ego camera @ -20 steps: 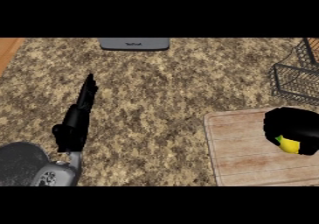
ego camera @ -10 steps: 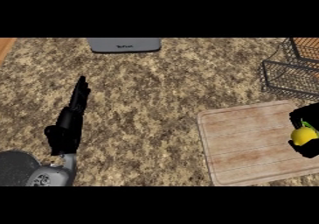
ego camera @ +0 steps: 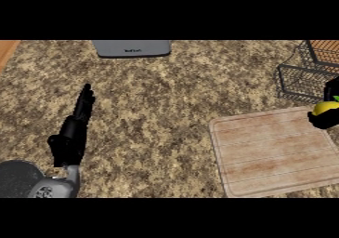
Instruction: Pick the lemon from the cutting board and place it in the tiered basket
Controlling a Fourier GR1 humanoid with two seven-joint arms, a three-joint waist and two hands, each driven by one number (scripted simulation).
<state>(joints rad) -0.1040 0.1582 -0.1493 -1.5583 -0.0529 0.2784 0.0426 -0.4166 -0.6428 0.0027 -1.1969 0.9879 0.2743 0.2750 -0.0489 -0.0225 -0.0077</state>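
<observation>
Holding the lemon (ego camera: 327, 108) at the right edge of my view, the right hand (ego camera: 332, 103) has its black fingers curled round the fruit, and only part of the yellow skin shows between them. I see the lemon above the far right corner of the cutting board (ego camera: 275, 151), just near of the tiered basket (ego camera: 309, 74); whether it touches the board I cannot tell. The basket's wire frame stands at the far right, just beyond the board. The left hand (ego camera: 70, 137) rests at the near left with its fingers straight, pointing away and holding nothing. A grey slab (ego camera: 131, 47) lies at the far edge of the speckled counter (ego camera: 158, 102).
</observation>
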